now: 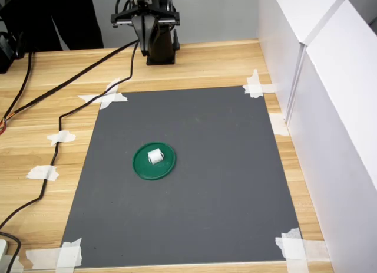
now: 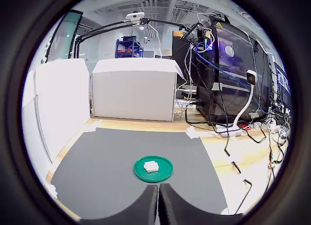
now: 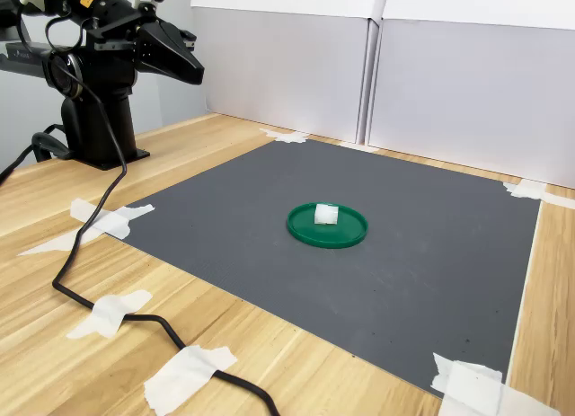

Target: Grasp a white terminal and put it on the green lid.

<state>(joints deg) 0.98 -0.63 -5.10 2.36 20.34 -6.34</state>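
Note:
The white terminal (image 1: pixel 155 156) (image 2: pixel 151 166) (image 3: pixel 325 215) lies on the green lid (image 1: pixel 141 167) (image 2: pixel 165 174) (image 3: pixel 346 236), a little off its centre. The lid rests flat near the middle of the dark grey mat (image 1: pixel 206 214). My gripper (image 2: pixel 158 187) (image 3: pixel 196 73) is drawn back over the arm's base (image 1: pixel 160 46) at the far edge of the table, well above and away from the lid. In the wrist view its two fingers meet along a thin seam, shut with nothing between them.
White panels (image 1: pixel 330 78) wall off the first exterior view's right side. A black cable (image 1: pixel 53 161) runs over the wood on the first exterior view's left, held by white tape pieces (image 1: pixel 42 173). Tape also pins the mat's corners (image 1: pixel 256 84).

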